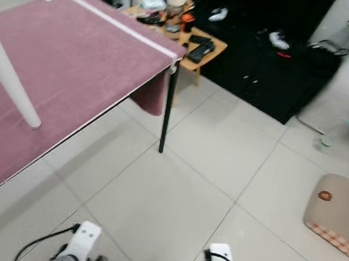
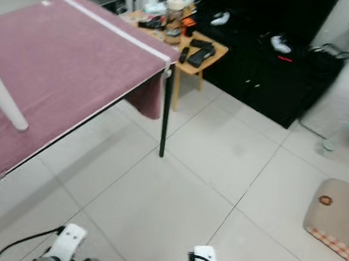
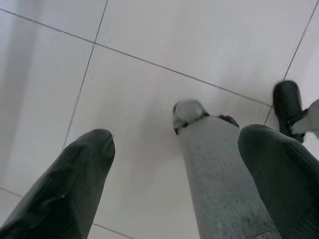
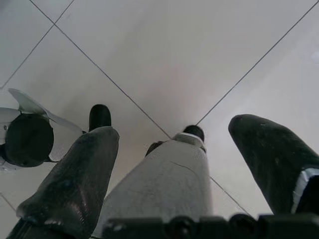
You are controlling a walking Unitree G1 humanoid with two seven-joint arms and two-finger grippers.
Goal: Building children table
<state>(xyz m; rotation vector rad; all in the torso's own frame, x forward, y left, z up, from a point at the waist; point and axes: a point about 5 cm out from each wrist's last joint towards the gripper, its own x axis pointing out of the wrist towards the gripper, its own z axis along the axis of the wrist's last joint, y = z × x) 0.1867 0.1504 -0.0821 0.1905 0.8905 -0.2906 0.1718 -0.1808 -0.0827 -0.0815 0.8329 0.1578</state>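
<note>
A white table leg (image 1: 8, 75) stands upright on the pink cloth (image 1: 75, 61) that covers the big table (image 2: 165, 113) at the left of the scene. The leg is long and round. Its long axis runs up and down, and its blunt end (image 1: 32, 122) points down onto the cloth. The other end leaves the picture at the left, so I cannot tell how it finishes there. A white stripe (image 1: 120, 25) crosses the cloth near its far edge.

Both arms hang low over the tiled floor (image 1: 207, 173), near the robot's own legs. The left gripper (image 3: 174, 164) has its two black fingers (image 3: 70, 184) spread wide with nothing between them; behind the gap is a grey robot leg (image 3: 219, 174). The right gripper (image 4: 174, 159) is also spread and grips nothing; its fingers (image 4: 75, 179) stand on both sides of another grey leg (image 4: 164, 184).

Beyond the far corner of the big table stands a small wooden side table (image 2: 217, 48). It carries several dark small things (image 2: 200, 52) and a pale jar (image 2: 174, 9); I cannot tell what is in the jar. At the near right a beige cushion (image 1: 339, 214) lies on the floor.
</note>
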